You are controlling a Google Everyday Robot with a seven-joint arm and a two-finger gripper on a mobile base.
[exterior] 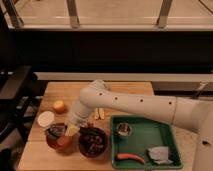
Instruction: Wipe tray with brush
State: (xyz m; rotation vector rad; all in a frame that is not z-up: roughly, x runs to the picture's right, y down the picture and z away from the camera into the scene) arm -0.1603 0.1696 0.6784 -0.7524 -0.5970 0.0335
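The green tray [150, 139] lies on the right of the wooden table. It holds a small round cup [124, 130], an orange-red stick-like item [129, 157] and a grey crumpled cloth [159, 153]. My white arm reaches from the right across the table to the left of the tray. My gripper [70, 129] hangs above the left orange-brown bowl [56, 141], well left of the tray. The dark brush is in view at the left bowl, right under my gripper.
A second, dark bowl [93, 143] with dark contents sits between the left bowl and the tray. An orange fruit [60, 106] and a white round lid [45, 118] lie at the left. Pale yellow pieces [99, 114] lie behind the bowls. A dark chair [12, 90] stands left of the table.
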